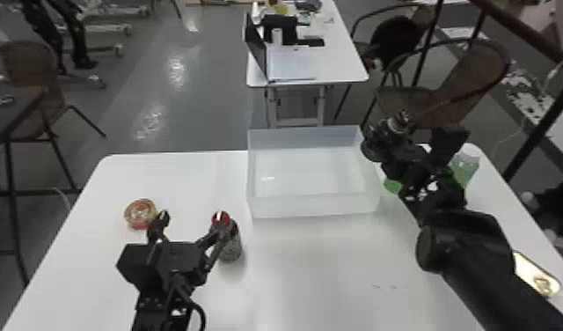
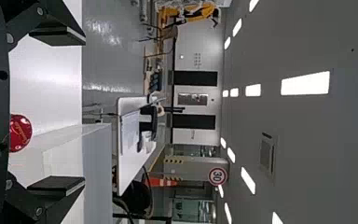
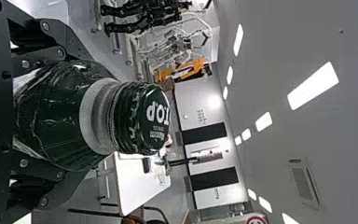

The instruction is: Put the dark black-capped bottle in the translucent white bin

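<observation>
One job is done, by my reckoning: the right arm's (image 1: 474, 246) jaws grip the dark, black-capped plastic bottle (image 3: 140, 119) near the translucent white rectangular bin (image 1: 316, 207); placing and release remain. The left arm's (image 1: 168, 264) jaws stand apart.

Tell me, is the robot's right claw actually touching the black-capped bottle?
Touching. The right wrist view shows the black-capped bottle gripped between the two fingers of the right claw, one against each side.
</observation>
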Controlling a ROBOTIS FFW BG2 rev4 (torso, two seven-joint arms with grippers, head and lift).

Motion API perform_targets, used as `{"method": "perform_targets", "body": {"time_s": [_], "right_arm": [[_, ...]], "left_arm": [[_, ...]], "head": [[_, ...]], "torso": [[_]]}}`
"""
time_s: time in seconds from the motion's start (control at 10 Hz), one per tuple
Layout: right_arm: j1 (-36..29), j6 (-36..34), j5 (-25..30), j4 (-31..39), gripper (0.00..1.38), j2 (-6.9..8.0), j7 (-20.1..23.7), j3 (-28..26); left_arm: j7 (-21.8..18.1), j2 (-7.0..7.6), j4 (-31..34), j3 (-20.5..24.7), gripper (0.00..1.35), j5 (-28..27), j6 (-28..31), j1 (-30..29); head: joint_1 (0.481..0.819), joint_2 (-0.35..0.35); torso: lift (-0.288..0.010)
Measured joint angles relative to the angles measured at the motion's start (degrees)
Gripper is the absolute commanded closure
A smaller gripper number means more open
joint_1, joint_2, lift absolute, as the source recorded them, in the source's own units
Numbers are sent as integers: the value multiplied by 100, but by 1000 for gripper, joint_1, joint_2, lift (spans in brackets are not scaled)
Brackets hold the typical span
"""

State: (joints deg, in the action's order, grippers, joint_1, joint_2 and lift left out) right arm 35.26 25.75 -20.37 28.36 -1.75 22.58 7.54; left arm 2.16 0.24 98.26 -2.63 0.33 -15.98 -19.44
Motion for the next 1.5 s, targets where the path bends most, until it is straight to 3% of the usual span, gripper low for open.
{"method": "perform_targets", "body": {"time_s": [0.2, 0.5, 0.7, 0.8, 1.0, 1.2, 1.5], "right_arm": [[231, -128, -38, -316, -1, 0, 9, 166], [330, -225, -430, -339, 4, -1, 133, 511], [28, -323, -733, 317, 107, -10, 280, 579], [-440, -529, -725, 1216, 107, -67, 150, 574], [-1970, -1229, -481, 3851, 108, -483, -706, 517], [-3459, -1712, -278, 5671, 108, -864, -988, 224], [-5066, -2083, 170, 7067, 108, -894, -1136, -203]], "left_arm": [[-28, 2, -122, -39, 231, 41, -45, 144], [-61, -22, -175, -53, 231, 55, -69, 207], [-67, -24, -152, 2, 231, 55, -137, 110], [-59, -24, -139, 41, 231, 57, -193, 38], [-57, -24, -109, 114, 231, 20, -256, -53], [-50, -24, -60, 181, 231, -18, -278, -126], [-22, -24, 62, 255, 231, -30, -261, -282]], "head": [[695, 43], [695, 53], [691, 71], [691, 80], [695, 80], [695, 68], [695, 61]], "torso": [[-35], [-35], [-35], [-35], [-35], [-35], [-35]]}}
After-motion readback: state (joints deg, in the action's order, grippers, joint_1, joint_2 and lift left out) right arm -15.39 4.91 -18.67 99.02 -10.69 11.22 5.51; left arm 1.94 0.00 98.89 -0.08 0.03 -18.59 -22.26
